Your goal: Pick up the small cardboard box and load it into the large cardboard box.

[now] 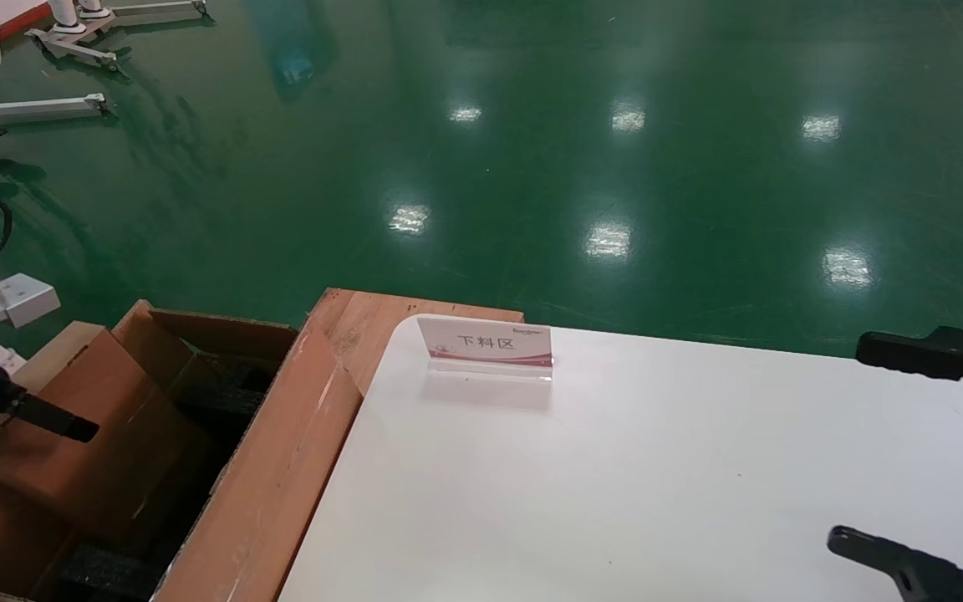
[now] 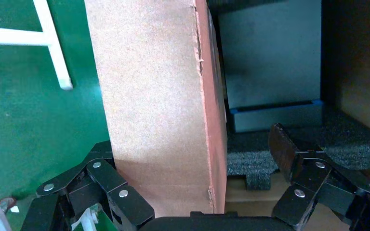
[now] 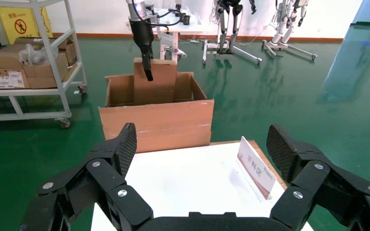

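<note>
**Small box stood in the big carton, left tool open around it**

The left tool (image 2: 200,163) was over the large cardboard box (image 1: 281,468), which sat on the green floor (image 1: 532,167) hard against the bench's (image 1: 657,485) left edge, flaps up. Inside it the small cardboard box (image 2: 159,106) stood on end, its top poking above the carton's rim. The left wrist view caught it close: the broad brown face ran up between the fingers (image 2: 284,147), with one finger at the box's left side and the other held clear of it on the right, a gap showing there. So the left tool was spread wide and straddled the box; whether the near finger touched the cardboard could not be told. Past the box's edge lay black foam (image 2: 318,144) and a dark block with a blue rim (image 2: 274,115) on the carton's floor.

From across the bench, the right wrist view showed that same arm coming straight down onto the box's top.

The right tool (image 3: 202,149) hovered over the right end of the white bench, well apart from the carton, fingers wide apart and holding nothing. A small sign card (image 1: 486,347) stood near the bench's far edge, next to the carton's corner. A shelving rack (image 3: 33,62) with cartons stood off to one side of the room.
</note>
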`<action>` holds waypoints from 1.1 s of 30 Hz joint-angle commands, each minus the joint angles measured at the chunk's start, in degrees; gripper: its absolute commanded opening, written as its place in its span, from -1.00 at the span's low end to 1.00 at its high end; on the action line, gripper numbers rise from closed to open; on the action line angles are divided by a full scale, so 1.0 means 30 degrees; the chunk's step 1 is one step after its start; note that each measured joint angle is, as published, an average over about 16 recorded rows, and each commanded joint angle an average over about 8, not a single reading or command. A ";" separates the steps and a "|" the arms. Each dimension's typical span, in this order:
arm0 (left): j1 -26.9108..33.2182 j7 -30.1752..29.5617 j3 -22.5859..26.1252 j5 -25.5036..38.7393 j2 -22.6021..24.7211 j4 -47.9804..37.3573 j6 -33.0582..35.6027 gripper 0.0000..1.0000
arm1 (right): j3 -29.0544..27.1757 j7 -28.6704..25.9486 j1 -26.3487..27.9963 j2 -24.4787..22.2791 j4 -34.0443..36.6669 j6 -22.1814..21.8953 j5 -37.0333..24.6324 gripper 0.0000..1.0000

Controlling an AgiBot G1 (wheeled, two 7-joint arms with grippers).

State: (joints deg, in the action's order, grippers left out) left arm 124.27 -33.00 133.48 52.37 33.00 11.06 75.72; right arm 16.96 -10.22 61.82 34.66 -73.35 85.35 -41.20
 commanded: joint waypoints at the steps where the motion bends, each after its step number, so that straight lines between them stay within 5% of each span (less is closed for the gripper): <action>1: 0.0157 0.0101 0.0015 0.0057 0.0022 0.0070 -0.0040 1.00 | 0.0002 0.0001 0.0001 -0.0001 0.0000 -0.0001 0.0001 1.00; 17: -0.0874 -0.0281 -0.0052 -0.0178 -0.0128 0.1174 -0.0916 1.00 | 0.0018 0.0009 0.0004 -0.0007 0.0001 -0.0008 0.0012 1.00; 33: 0.2524 0.2909 -0.1057 -0.0747 -0.0895 0.3189 -0.0967 1.00 | 0.0034 0.0017 0.0008 -0.0014 0.0001 -0.0014 0.0023 1.00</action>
State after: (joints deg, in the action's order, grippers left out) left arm 131.54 -24.45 130.15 49.83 30.08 21.26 72.80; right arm 17.07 -10.17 61.84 34.62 -73.34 85.30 -41.13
